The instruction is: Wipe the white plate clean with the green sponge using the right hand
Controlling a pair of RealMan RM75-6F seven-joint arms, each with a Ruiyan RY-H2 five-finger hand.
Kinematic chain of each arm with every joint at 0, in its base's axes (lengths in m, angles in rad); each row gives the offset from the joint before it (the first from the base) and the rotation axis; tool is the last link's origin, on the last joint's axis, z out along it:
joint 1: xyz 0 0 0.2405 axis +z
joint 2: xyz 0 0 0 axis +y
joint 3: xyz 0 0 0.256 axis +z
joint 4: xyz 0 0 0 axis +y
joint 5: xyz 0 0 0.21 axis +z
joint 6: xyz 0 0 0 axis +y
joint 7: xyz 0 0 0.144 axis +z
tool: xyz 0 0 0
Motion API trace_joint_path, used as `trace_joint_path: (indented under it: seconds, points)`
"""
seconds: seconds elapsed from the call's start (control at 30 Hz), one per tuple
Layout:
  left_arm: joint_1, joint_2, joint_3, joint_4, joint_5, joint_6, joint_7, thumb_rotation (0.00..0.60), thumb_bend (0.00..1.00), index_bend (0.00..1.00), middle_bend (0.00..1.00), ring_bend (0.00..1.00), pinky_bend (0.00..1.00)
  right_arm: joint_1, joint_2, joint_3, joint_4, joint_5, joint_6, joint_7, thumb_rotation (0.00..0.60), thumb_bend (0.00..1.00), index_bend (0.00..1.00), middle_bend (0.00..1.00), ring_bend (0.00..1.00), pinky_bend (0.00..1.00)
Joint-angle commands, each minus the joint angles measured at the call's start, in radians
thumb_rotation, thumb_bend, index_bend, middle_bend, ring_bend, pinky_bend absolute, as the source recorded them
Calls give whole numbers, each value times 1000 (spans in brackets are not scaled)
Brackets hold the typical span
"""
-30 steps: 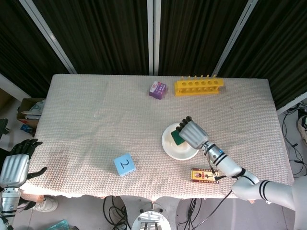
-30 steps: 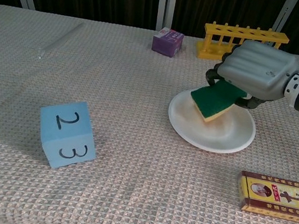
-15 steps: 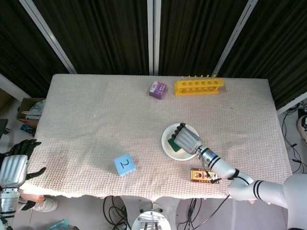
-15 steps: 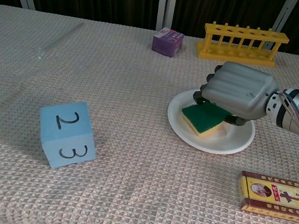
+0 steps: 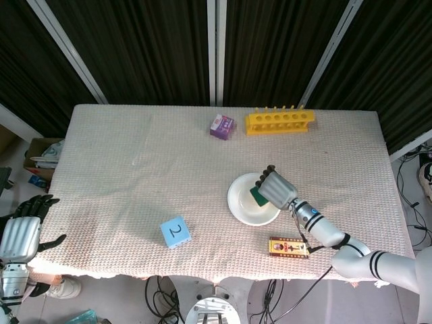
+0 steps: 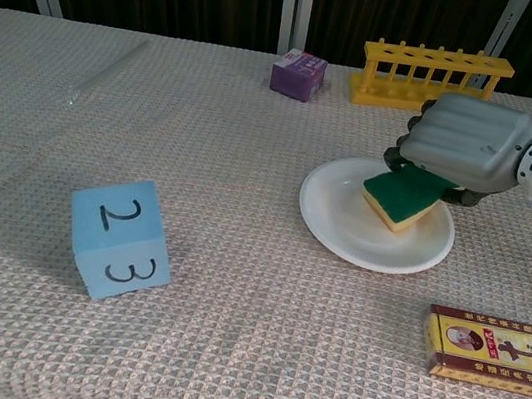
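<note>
Partly hidden under the right hand [image 6: 472, 146], the green sponge [image 6: 406, 193] shows only its near end in the chest view, green face up with a yellow layer beneath; the fingers clasping it are mostly covered by the hand's grey back. Seen from the head view, the sponge [image 5: 258, 195] is a small dark green patch at the hand's [image 5: 277, 189] edge. It sits on the right half of the white plate [image 6: 343, 222], and whether it presses flat on the plate cannot be made out.

Low at the picture's left edge, off the worktop [image 5: 135, 175] and far from the plate, the left hand [image 5: 23, 229] hangs with fingers spread and nothing in them; its arm is cut off by the frame.

Left of the plate lies broad bare cloth, broken only by one blue cube [image 6: 120, 237] marked 2 and 3. Just right of and nearer than the plate lies one flat red-and-gold box [image 6: 495, 351], close to the worktop's front edge. Behind the plate stand one purple box [image 6: 299, 73] and one yellow rack [image 6: 435, 80], both near the far edge.
</note>
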Motion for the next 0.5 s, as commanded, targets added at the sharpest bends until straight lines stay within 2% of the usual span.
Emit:
trace_joint_path:
  seconds: [0.03, 0.5]
  points:
    - [2, -1, 1, 2, -1, 1, -2, 600, 0, 230, 160, 119, 168, 23, 3, 7, 6, 22, -31, -39, 600, 744, 674, 524, 329, 270]
    - [17, -6, 4, 17, -1, 18, -19, 600, 0, 230, 160, 119, 168, 80, -77, 3, -3, 18, -68, -102, 600, 751, 680, 526, 329, 262]
